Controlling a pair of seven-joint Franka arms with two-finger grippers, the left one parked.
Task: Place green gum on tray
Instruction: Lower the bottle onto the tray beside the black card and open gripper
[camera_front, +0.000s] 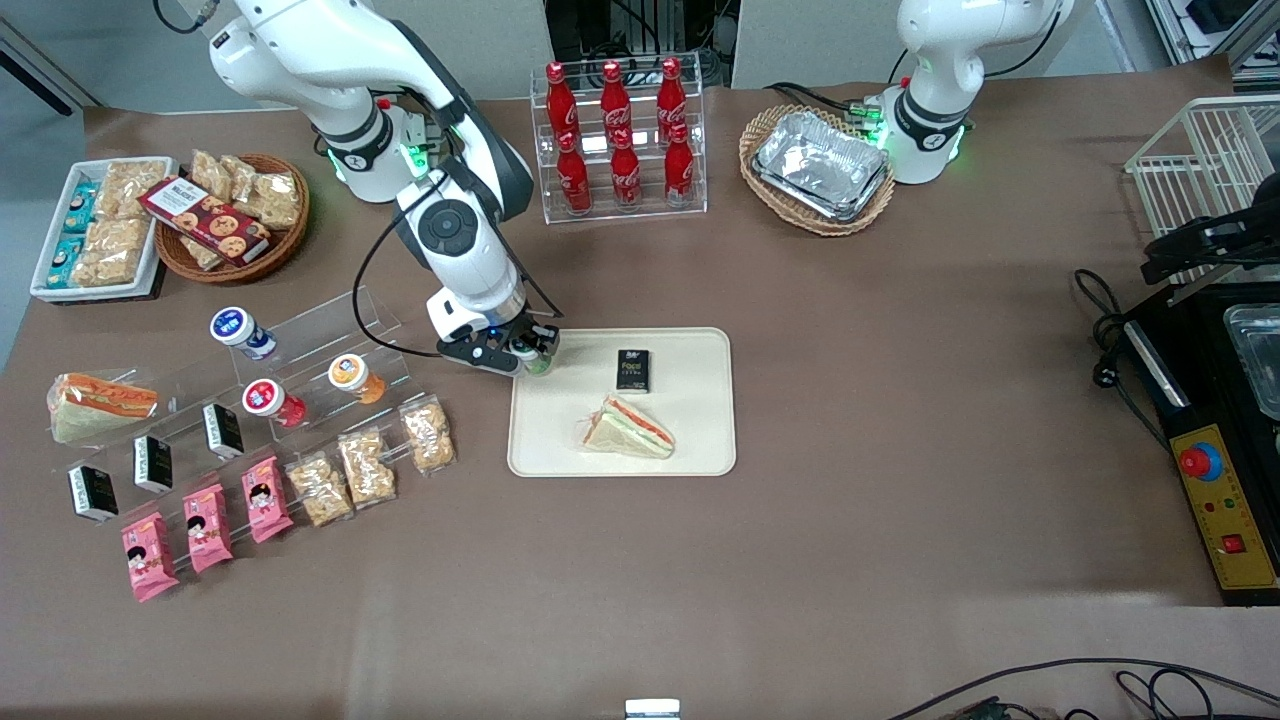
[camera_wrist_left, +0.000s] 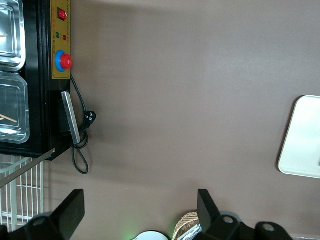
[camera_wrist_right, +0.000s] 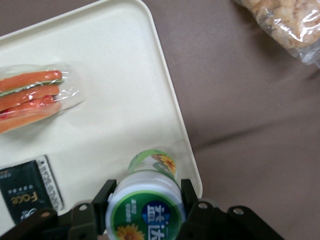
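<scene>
Near the middle of the front view, the right arm's black two-finger gripper (camera_front: 528, 352) hangs over the corner of the large flat cream-coloured rectangular tray (camera_front: 700, 440), its fingers clenched on the small green gum bottle with translucent body and white-rimmed lid (camera_front: 537, 360). The wrist view shows the bottle (camera_wrist_right: 147, 200) pinched at its lid between the two fingers (camera_wrist_right: 103, 200), its base just inside the tray's rounded rim (camera_wrist_right: 172, 107).

On the tray lie a wrapped triangular sandwich (camera_front: 628, 428) and a small black packet (camera_front: 633, 370), both apart from the bottle. At centre-left, a clear acrylic stepped stand (camera_front: 330, 330) carries blue-bodied (camera_front: 243, 333), red-bodied (camera_front: 273, 402) and orange-bodied (camera_front: 357, 378) bottles. In the upper middle, a clear rack holds red cola bottles (camera_front: 615, 135); to its right, a wicker basket (camera_front: 760, 130) holds silver foil trays (camera_front: 822, 165).
</scene>
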